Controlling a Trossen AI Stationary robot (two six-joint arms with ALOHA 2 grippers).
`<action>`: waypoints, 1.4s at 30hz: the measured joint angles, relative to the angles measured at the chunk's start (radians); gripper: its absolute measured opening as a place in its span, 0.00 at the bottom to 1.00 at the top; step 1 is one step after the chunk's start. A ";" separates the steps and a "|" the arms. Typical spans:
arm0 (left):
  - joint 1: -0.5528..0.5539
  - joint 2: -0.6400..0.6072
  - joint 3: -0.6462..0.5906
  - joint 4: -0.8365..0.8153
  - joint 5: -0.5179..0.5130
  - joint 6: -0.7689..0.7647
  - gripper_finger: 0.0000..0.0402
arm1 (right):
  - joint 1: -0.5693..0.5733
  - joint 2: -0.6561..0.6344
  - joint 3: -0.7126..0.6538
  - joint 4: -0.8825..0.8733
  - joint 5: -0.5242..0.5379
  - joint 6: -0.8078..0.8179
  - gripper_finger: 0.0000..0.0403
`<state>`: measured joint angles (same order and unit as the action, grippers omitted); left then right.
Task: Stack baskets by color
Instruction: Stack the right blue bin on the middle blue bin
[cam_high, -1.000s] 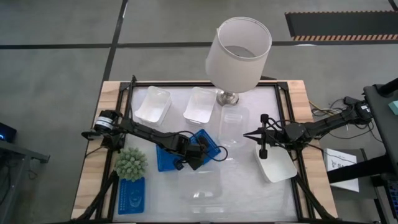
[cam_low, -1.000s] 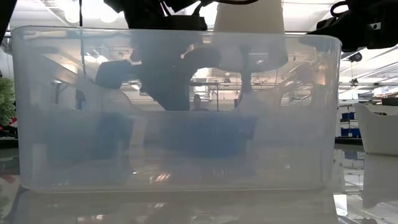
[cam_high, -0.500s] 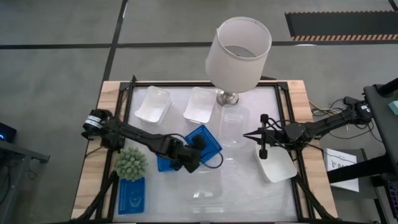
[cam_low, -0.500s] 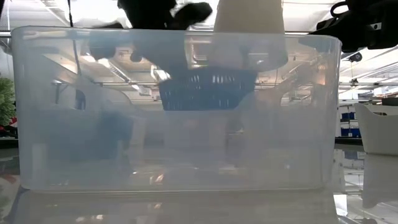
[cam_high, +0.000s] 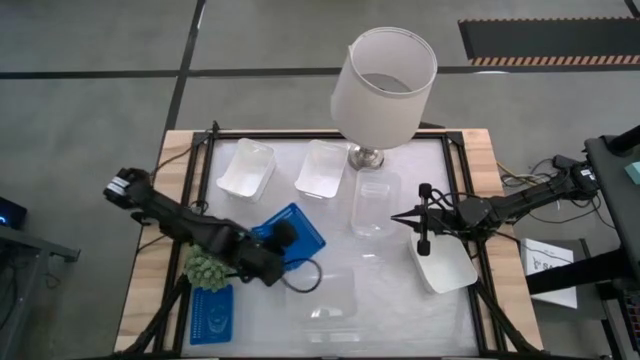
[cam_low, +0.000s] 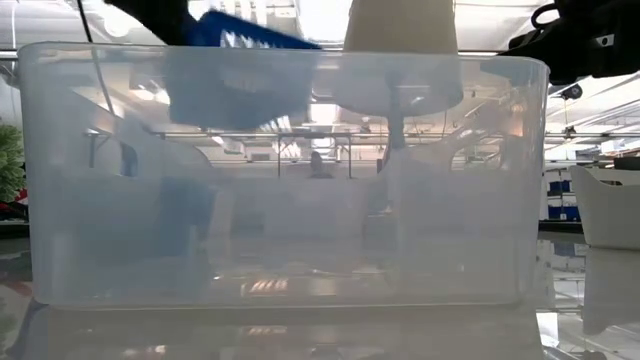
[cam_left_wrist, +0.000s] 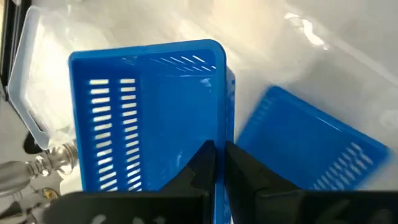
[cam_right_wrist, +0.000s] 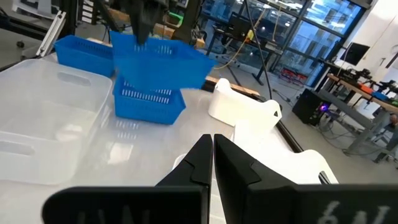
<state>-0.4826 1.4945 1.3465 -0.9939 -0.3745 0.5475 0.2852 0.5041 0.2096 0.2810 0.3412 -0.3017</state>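
Blue basket (cam_high: 292, 232) hangs lifted above the desk (cam_high: 400, 290), its rim clamped in the left gripper (cam_high: 281, 240), over a second blue basket (cam_left_wrist: 311, 149). Right gripper (cam_high: 424, 243), fingers together, hovers over a white basket (cam_high: 445, 268) at right.

Held basket: a blue slotted basket (cam_left_wrist: 149, 118) was clamped by its rim in the left gripper (cam_left_wrist: 219, 163), fingers pinched together.
Second basket: another blue basket (cam_left_wrist: 308, 146) lay beyond, beside it.
Edge: a clear container (cam_left_wrist: 28, 81) showed alongside.
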 joint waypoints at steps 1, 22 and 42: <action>-0.014 -0.016 -0.005 -0.002 0.000 0.000 0.01 | 0.000 0.000 0.000 0.000 0.000 0.003 0.02; -0.068 -0.137 -0.297 -0.038 0.006 -0.201 0.01 | 0.000 0.001 0.000 0.000 -0.001 0.022 0.02; -0.067 -0.137 -0.339 -0.035 -0.033 -0.201 0.11 | 0.000 0.001 0.000 0.000 -0.002 0.022 0.02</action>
<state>-0.5499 1.3571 1.0073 -1.0294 -0.4072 0.3466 0.2852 0.5053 0.2096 0.2809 0.3393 -0.2798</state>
